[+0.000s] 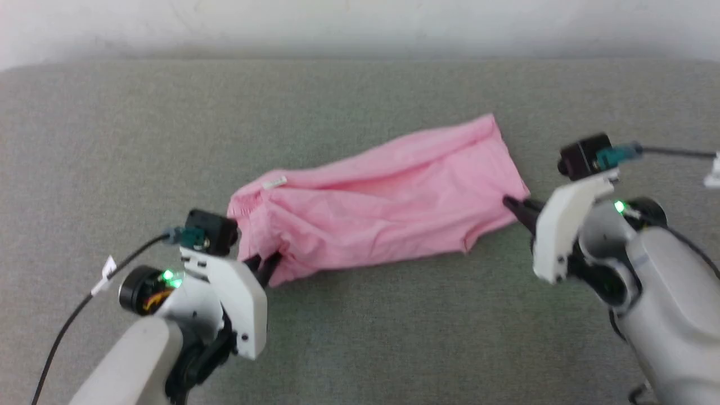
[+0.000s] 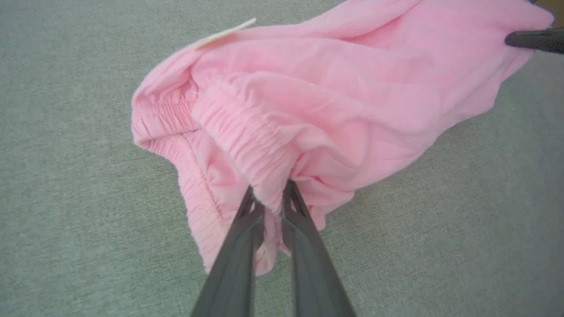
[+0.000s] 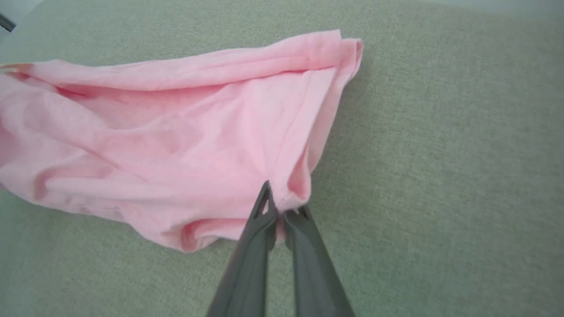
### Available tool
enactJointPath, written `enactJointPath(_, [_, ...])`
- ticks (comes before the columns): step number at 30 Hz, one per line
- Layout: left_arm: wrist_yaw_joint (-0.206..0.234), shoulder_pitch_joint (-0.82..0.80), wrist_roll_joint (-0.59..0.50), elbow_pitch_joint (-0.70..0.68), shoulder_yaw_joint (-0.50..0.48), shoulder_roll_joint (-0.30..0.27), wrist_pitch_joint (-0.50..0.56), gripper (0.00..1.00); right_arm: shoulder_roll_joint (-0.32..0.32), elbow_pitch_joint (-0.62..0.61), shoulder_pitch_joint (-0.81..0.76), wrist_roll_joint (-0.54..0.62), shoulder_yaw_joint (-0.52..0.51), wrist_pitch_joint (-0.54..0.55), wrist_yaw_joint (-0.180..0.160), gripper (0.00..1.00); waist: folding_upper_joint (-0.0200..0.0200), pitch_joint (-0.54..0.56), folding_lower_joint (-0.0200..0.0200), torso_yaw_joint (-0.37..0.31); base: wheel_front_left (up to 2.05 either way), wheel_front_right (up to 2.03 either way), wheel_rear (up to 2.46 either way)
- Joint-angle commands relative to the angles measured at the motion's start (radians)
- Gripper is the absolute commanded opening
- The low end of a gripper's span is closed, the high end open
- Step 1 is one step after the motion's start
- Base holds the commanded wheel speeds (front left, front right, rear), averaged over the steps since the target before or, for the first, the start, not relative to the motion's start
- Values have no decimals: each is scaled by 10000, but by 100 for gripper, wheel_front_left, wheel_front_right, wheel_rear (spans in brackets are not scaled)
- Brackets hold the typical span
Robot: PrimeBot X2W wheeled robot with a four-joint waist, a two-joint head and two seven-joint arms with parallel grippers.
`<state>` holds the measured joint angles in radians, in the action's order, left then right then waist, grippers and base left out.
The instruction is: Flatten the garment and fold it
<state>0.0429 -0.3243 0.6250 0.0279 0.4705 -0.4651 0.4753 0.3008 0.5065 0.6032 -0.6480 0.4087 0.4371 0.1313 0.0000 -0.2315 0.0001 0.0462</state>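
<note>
Holding the garment at both ends, one gripper on each, on the grey fabric surface.
The left gripper has its fingers closed almost together, pinching the gathered waistband at the garment's left end. The right gripper is likewise clamped on a hem corner at the right end. The garment lies wrinkled and slanted across the middle of the surface, its right end nearer the far edge. A small white label sits by the waistband.

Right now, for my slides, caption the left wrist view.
Left end effector clamped on the pink garment, at its gathered waistband.
</note>
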Motion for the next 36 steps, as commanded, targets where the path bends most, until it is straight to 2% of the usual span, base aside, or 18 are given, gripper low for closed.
enactJointPath(1, [112, 337, 30, -193, -54, -105, -10, 0, 228, -448, -569, 9, -45, -47, -6, 0, 0, 610, -1, -381, 0, 0, 0])
enactJointPath(3, [249, 782, 65, -477, -78, -237, -9, 0, 489, -1344, -1508, 79, -239, -4, -6, 0, 0, 873, -1, -499, 0, 0, 0])
enactJointPath(7, [551, 1799, 254, -876, -165, -472, 11, 0, 504, -3240, -3789, 348, -1114, 306, -6, 0, 0, 1301, -1, -733, 0, 0, 0])
enactJointPath(10, [747, 2521, 429, -1053, -227, -656, 86, 0, 92, -4545, -5502, 722, -1925, 631, -6, 0, 0, 1507, -1, -878, 0, 0, 0])
enactJointPath(13, [1080, 3168, 439, -1082, -266, -868, 222, 0, -605, -5432, -6901, 1044, -2504, 1037, -6, 0, 0, 1579, -1, -1049, 0, 0, 0])
enactJointPath(14, [1185, 3367, 455, -1086, -256, -886, 262, 0, -857, -5592, -7233, 1075, -2618, 1126, -6, 11, 0, 1582, -1, -1108, 0, 0, 0])
enactJointPath(15, [1289, 3551, 481, -1073, -253, -877, 275, 0, -1089, -5702, -7497, 1157, -2762, 1129, -6, 67, 0, 1578, -1, -1146, 0, 0, 0])
enactJointPath(16, [1355, 3700, 529, -1060, -248, -840, 267, 0, -1258, -5723, -7753, 1301, -2881, 1182, -6, 100, 0, 1564, -1, -1157, 0, 0, 0])
enactJointPath(17, [1405, 3807, 595, -1044, -258, -765, 221, 9, -1436, -5716, -7966, 1344, -2986, 1182, -6, 100, 0, 1561, -1, -1147, 0, 0, 0])
enactJointPath(18, [1461, 3906, 662, -1001, -266, -680, 182, 58, -1622, -5701, -8117, 1360, -3111, 1074, -6, 100, 0, 1558, -1, -1137, 0, 0, 0])
enactJointPath(19, [1496, 3985, 721, -956, -275, -598, 123, 100, -1712, -5680, -8235, 1461, -3164, 985, -6, 100, 0, 1551, -1, -1128, 0, 0, 0])
enactJointPath(22, [1676, 4108, 708, -880, -408, -341, -377, 100, -1931, -5859, -8347, 1701, -3341, 320, -6, 100, 0, 1585, -1, -1091, 0, 0, 0])
enactJointPath(27, [2020, 4256, 578, -1125, -920, 131, -1802, 100, -2151, -6372, -8230, 2074, -3794, -726, -6, 100, 0, 1808, -1, -966, 0, 0, 0])
enactJointPath(30, [2147, 4215, 336, -1371, -1123, 344, -2671, 100, -2205, -6381, -8121, 2255, -4171, -689, -6, 100, 0, 1926, -1, -797, 0, 0, 0])
enactJointPath(36, [2063, 3916, -417, -1293, -1441, 600, -4853, 100, -1994, -5984, -7543, 2321, -4584, -3, -6, 100, 0, 2028, -1, -435, 0, 0, 0])
